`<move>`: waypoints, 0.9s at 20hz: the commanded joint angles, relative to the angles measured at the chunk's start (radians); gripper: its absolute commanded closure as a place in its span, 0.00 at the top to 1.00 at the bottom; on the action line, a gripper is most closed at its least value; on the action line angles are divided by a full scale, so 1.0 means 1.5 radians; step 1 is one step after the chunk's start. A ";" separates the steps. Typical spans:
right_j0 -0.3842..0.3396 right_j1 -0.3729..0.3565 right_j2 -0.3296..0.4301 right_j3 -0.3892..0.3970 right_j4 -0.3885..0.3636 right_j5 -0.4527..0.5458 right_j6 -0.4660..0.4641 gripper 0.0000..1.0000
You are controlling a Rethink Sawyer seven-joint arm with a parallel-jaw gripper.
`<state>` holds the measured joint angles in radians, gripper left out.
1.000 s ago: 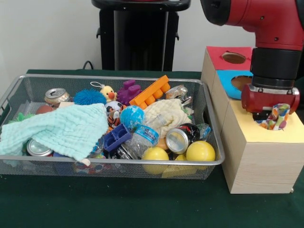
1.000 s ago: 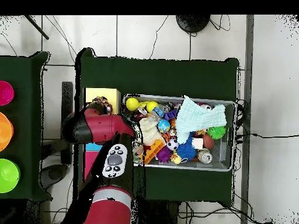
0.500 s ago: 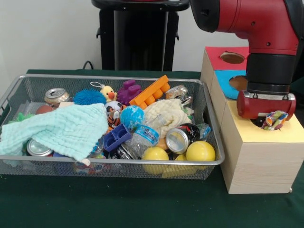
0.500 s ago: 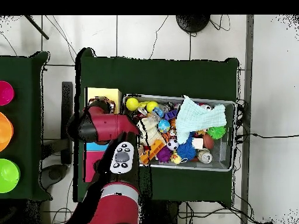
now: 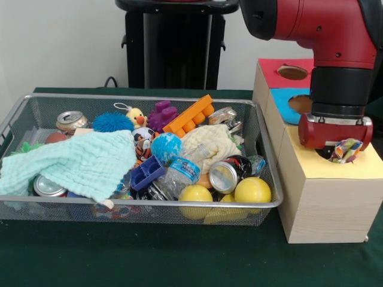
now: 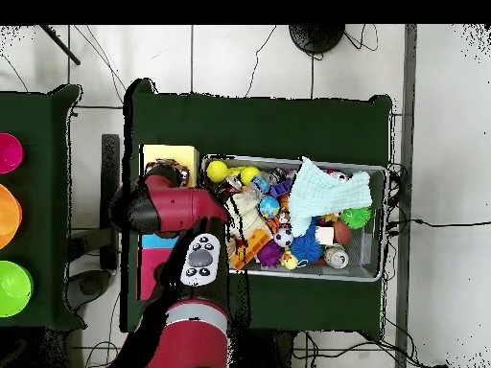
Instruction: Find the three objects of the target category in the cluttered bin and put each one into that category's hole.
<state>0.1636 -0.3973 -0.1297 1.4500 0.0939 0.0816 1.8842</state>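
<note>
The red arm comes down over the yellow-topped box (image 5: 335,179), which sits just beside the wire basket (image 5: 137,206) at its right end in the front view. The gripper (image 5: 335,150) hangs right over the round hole (image 5: 328,154) in that box, its red wrist housing covering most of the opening. A crumpled polka-dot cloth (image 5: 344,149) pokes out under the housing at the hole's edge, partly down in it. The fingers are hidden by the wrist, so I cannot tell whether they are spread or closed, or whether they have hold of the cloth.

Behind the yellow-topped box stand a blue-topped box (image 5: 296,103) and then a red-topped box (image 5: 287,72), all in a row along the basket's side.

The basket is packed. A mint-green waffle cloth (image 5: 72,164) drapes over its left half, a cream cloth (image 5: 209,143) lies bunched near the middle, and two yellow balls (image 5: 251,191) sit against the front wall nearest the yellow-topped box. Soda cans, a blue globe ball (image 5: 166,147), an orange toy brick (image 5: 190,116) and a spiky blue ball (image 5: 112,122) fill the rest.

From overhead, the arm (image 6: 173,211) covers part of the boxes, with some of the yellow, blue and red tops showing.
</note>
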 commanded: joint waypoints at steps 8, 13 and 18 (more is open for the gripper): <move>-0.020 -0.109 0.017 0.097 -0.021 0.314 0.015 1.00; -0.023 -0.171 0.011 0.092 -0.030 0.408 -0.002 1.00; -0.032 -0.198 0.019 0.092 -0.038 0.442 -0.006 1.00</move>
<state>0.1565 -0.6363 -0.1281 1.4715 0.0861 0.6040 1.8838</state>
